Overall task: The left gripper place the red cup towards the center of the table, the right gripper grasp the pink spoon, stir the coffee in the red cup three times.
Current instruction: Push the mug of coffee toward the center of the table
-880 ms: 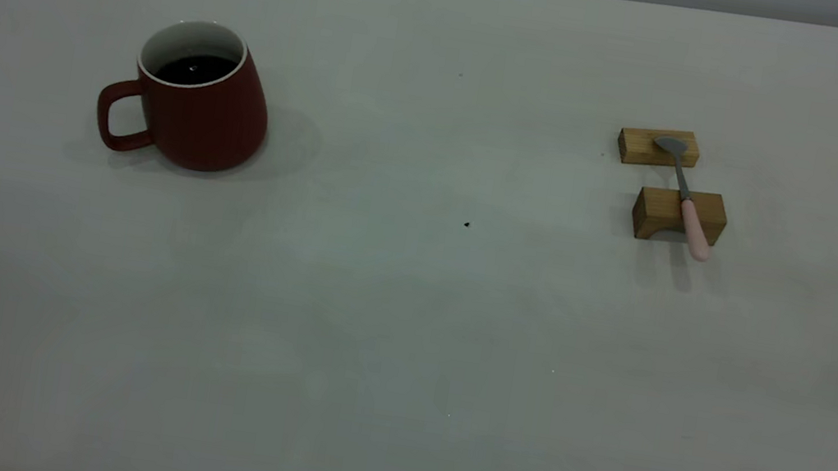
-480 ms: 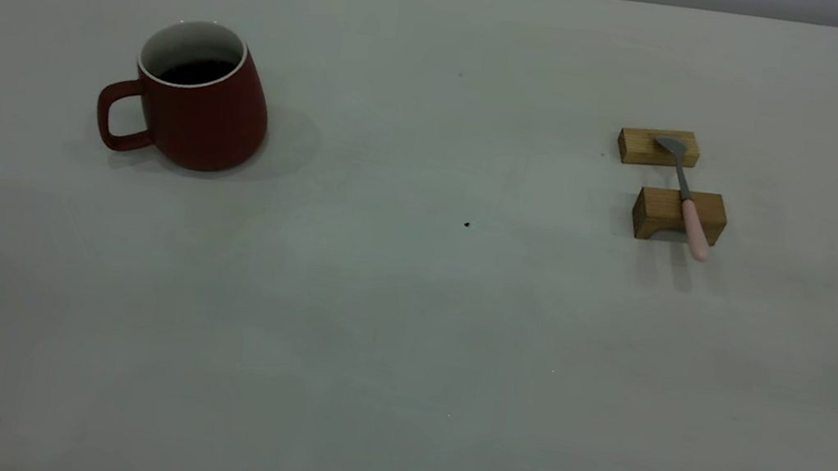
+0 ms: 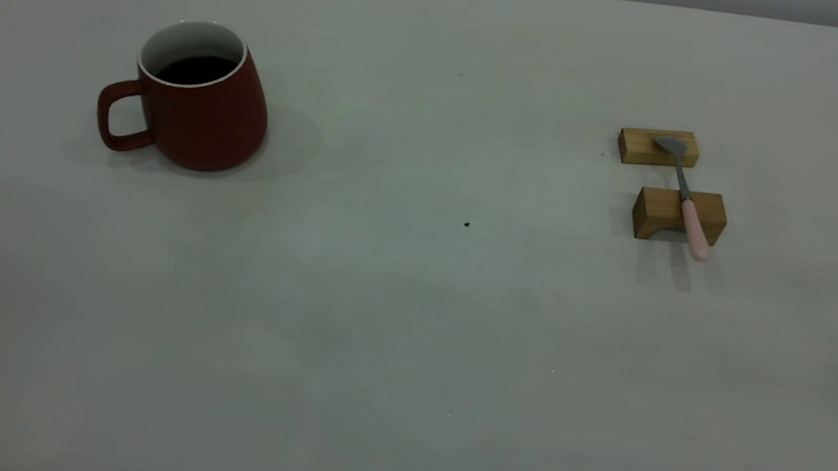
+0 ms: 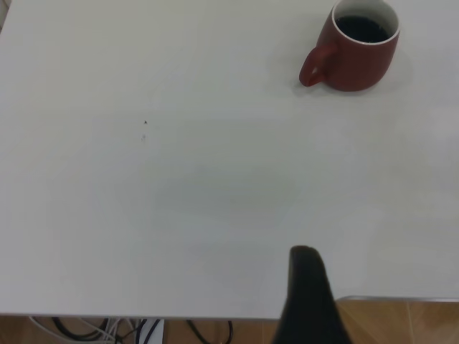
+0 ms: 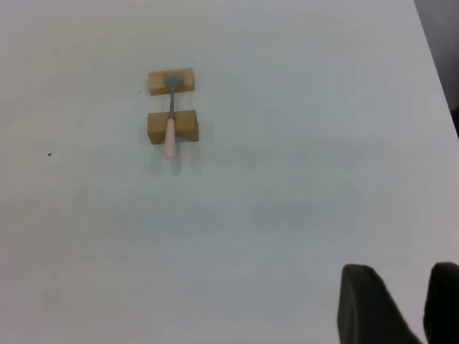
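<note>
The red cup (image 3: 197, 111) stands upright at the left of the table (image 3: 408, 309), handle to the left, with dark coffee (image 3: 196, 69) inside. The left wrist view shows the red cup (image 4: 355, 46) and coffee (image 4: 366, 27) far off. Only a dark part of my left gripper (image 4: 310, 301) shows there, over the table's near edge. The pink spoon (image 3: 686, 201) lies at the right across two wooden blocks. My right gripper (image 5: 401, 276) hovers part open and empty, well away from the pink spoon (image 5: 171, 122). Neither gripper appears in the exterior view.
One tan block (image 3: 658, 147) bears the spoon's bowl, the other (image 3: 659, 212) its stem. A dark speck (image 3: 467, 224) marks the table's middle. Cables (image 4: 107, 330) and wooden floor (image 4: 401, 322) lie beyond the table edge by the left arm.
</note>
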{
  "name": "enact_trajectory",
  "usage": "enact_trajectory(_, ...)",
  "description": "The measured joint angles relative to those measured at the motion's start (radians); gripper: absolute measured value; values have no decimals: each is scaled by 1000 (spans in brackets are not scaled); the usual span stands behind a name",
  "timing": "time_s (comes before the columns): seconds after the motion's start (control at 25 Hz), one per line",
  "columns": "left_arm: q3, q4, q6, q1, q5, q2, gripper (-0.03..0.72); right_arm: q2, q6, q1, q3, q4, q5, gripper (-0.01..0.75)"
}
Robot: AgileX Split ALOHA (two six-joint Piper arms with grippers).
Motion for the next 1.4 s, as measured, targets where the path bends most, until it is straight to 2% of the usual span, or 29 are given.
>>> enact_trajectory(0.32, -1, 0, -27, 0, 2, 17, 586, 0, 0, 0, 0, 0, 0, 239)
enact_trajectory(0.6, -110, 0, -54, 0, -13, 362, 586, 0, 0, 0, 0, 0, 0, 239)
enact_trajectory(0.76, -161, 33, -55, 0, -105, 656, 586, 0, 0, 0, 0, 0, 0, 239)
enact_trajectory(1.08, -267, 81, -55, 0, -407, 1191, 586, 0, 0, 0, 0, 0, 0, 239)
enact_trajectory(1.2, -356, 93, -39, 12, -465, 1386, 586, 0, 0, 0, 0, 0, 0, 239)
enact_trajectory(1.4, -544, 60, 95, 60, -507, 1690, 586, 0, 0, 0, 0, 0, 0, 239)
